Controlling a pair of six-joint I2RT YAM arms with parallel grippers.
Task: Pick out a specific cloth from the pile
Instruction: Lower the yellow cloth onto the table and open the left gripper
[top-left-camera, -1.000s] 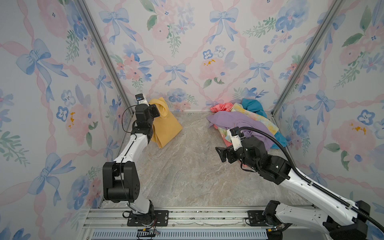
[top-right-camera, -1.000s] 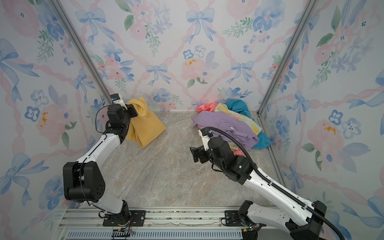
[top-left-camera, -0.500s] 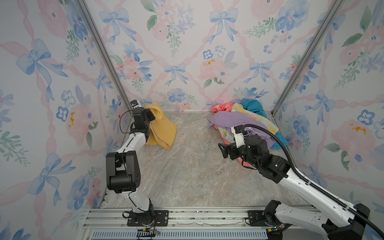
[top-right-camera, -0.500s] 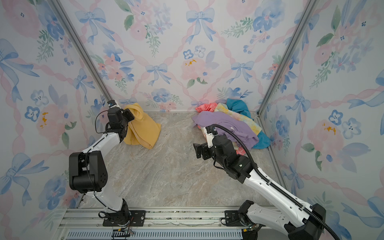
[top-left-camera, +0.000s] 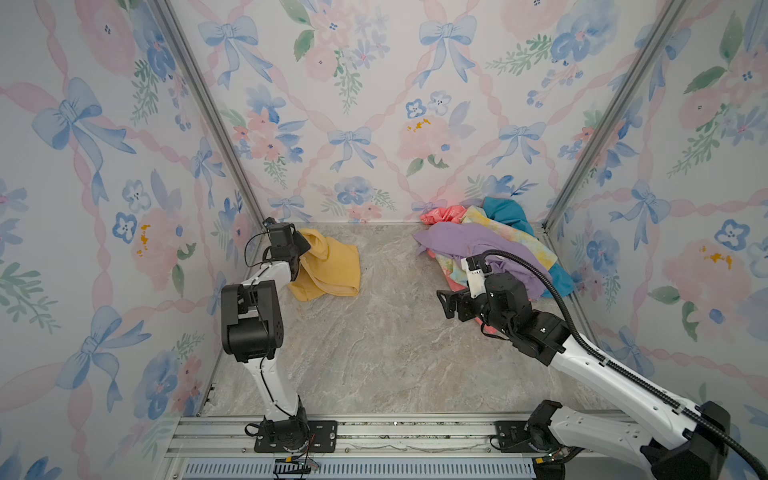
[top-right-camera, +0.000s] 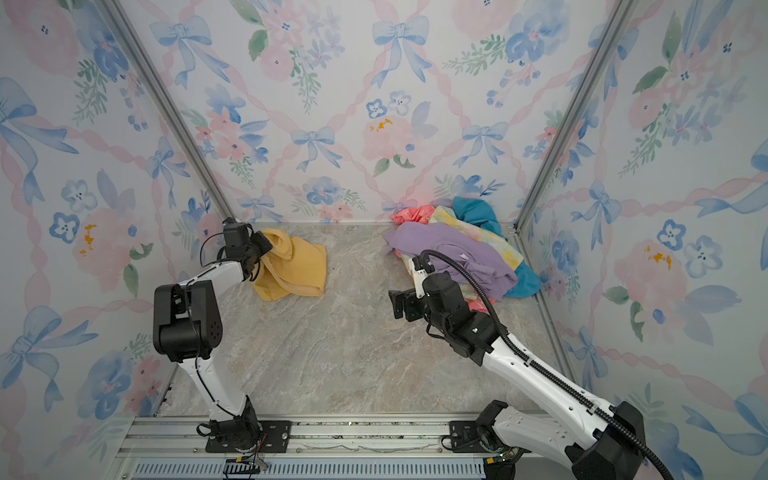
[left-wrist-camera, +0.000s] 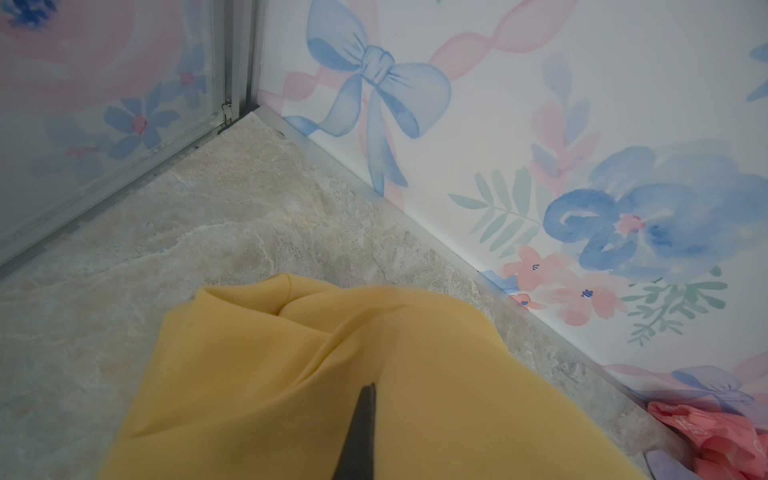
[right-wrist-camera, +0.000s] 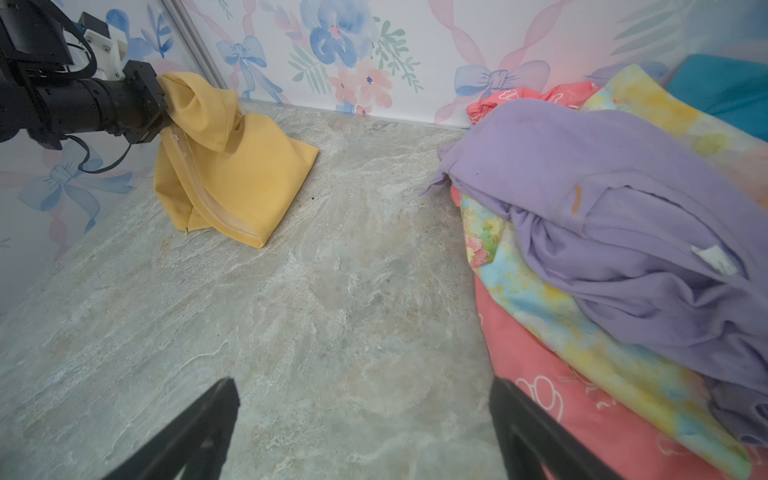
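Separation looks done. The plain mustard-yellow soft fabric cloth (top-left-camera: 332, 270) lies crumpled on the marbled grey tabletop (top-left-camera: 374, 340) in the far left corner. It is well apart from the pile (top-left-camera: 490, 253) of lilac, pastel tie-dye, coral-pink and teal-blue cloths heaped in the far right corner, and both top views show bare stone between the two. By my reading, the step in hand is setting down the picked cloth. Most of it rests on the tabletop, while one bunched end is lifted at the left end effector (top-left-camera: 305, 248).

That left end effector is clamped fully together on the raised fold. In the right wrist view the fabric gathers at its black nose and drapes down from there. The left wrist view shows a single dark finger (left-wrist-camera: 361, 432) against yellow fabric that fills the lower part of the picture.

The right end effector (right-wrist-camera: 363, 386) is spread wide with nothing between its fingers. It hovers over bare tabletop just beside the near edge of the pile, with the coral-pink printed cloth (right-wrist-camera: 561, 395) next to one finger. Whether they touch I cannot tell.

The next move probably calls for the left end effector to part its fingers and draw up and away cleanly, so the fold drops instead of snagging and dragging along. The right arm needs only to keep off the pile.
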